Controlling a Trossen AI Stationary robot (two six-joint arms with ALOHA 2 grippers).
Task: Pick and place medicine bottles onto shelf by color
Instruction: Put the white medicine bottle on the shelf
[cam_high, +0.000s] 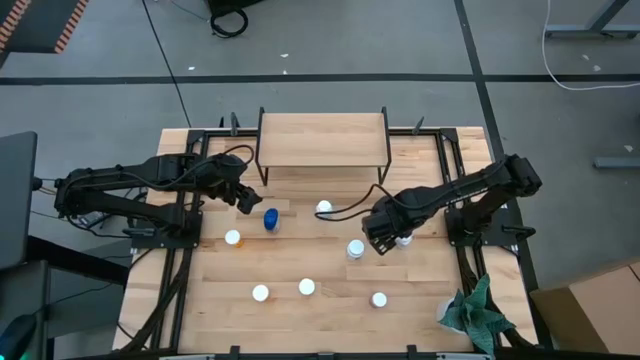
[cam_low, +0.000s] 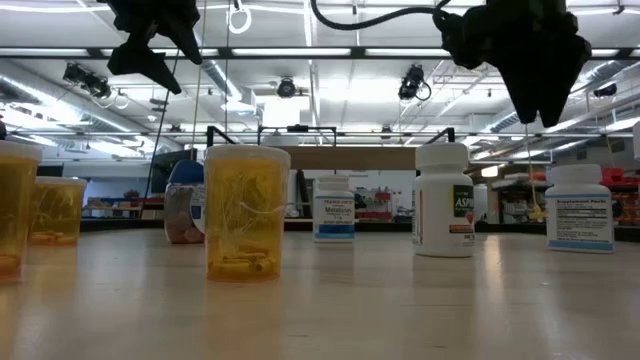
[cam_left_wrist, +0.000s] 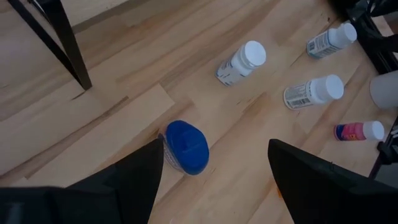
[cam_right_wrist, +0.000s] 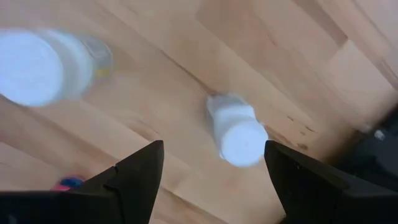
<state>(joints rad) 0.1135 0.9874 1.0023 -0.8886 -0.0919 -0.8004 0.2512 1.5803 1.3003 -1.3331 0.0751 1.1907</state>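
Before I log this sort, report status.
Both tools open, empty: left tool beside blue-capped bottle, right tool above white bottle. Shelf bare. Nothing blocking.

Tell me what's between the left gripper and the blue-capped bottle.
Nothing: in the high view only bare tabletop separates the open left gripper from the blue-capped bottle.

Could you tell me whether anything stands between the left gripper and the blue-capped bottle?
Nothing visible does. The open left gripper hangs above the table just beside the blue-capped bottle, and the left wrist view shows only bare wood between its fingers and the bottle.
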